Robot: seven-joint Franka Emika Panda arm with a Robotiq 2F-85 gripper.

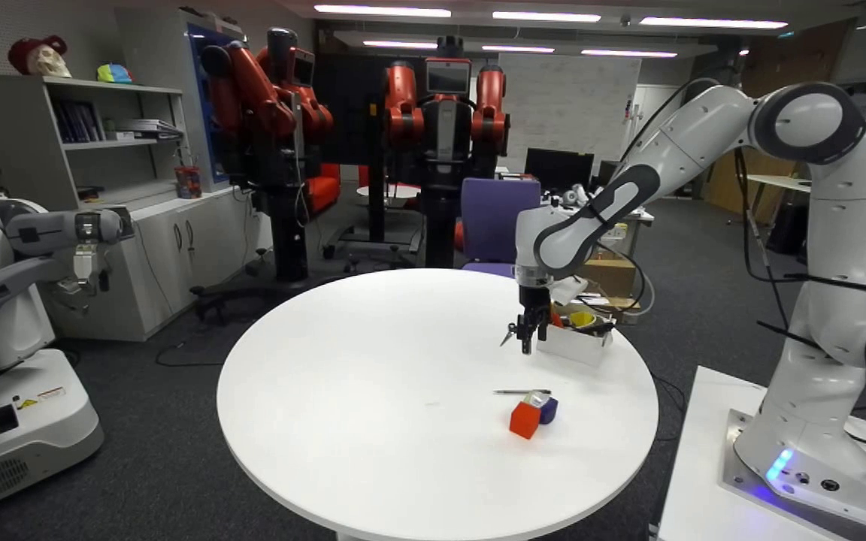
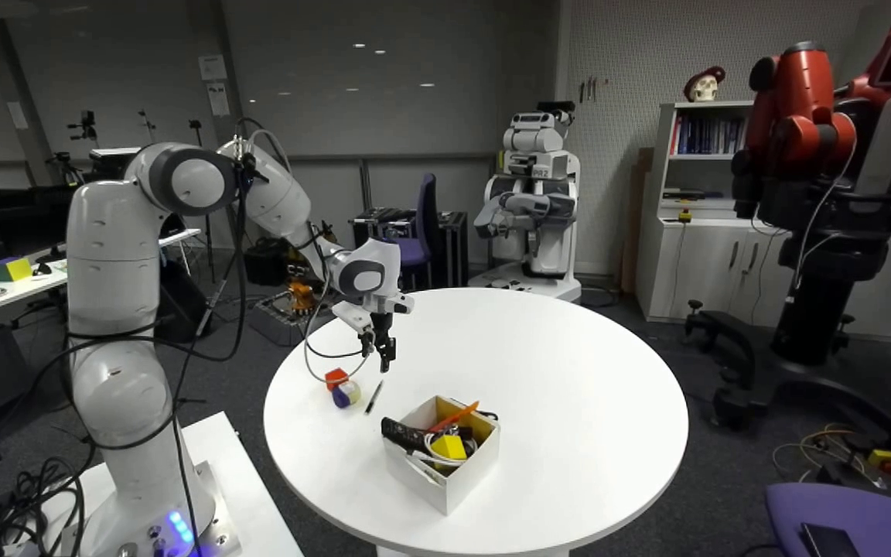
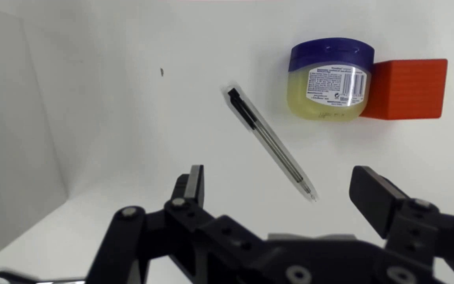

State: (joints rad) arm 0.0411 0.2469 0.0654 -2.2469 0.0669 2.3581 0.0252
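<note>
My gripper (image 1: 534, 342) (image 2: 385, 362) (image 3: 277, 177) is open and empty, fingers pointing down above the white round table (image 1: 313, 391). Nearest in the wrist view is a clear pen with a black end (image 3: 273, 144); its tip points between the fingers, with no contact seen. The pen also lies on the table in both exterior views (image 1: 510, 391) (image 2: 373, 397). A yellowish jar with a blue lid (image 3: 329, 88) (image 2: 345, 395) lies on its side beside a red cube (image 3: 416, 90) (image 1: 525, 419) (image 2: 336, 378); they appear to touch.
A white box (image 1: 570, 347) (image 2: 418, 470) (image 3: 10, 118) stands close to the gripper, holding a black remote (image 2: 403, 435), a yellow block (image 2: 448, 447), cables and an orange item. Scissors (image 1: 508, 334) lie beside it. A purple chair (image 1: 499, 222) stands behind the table.
</note>
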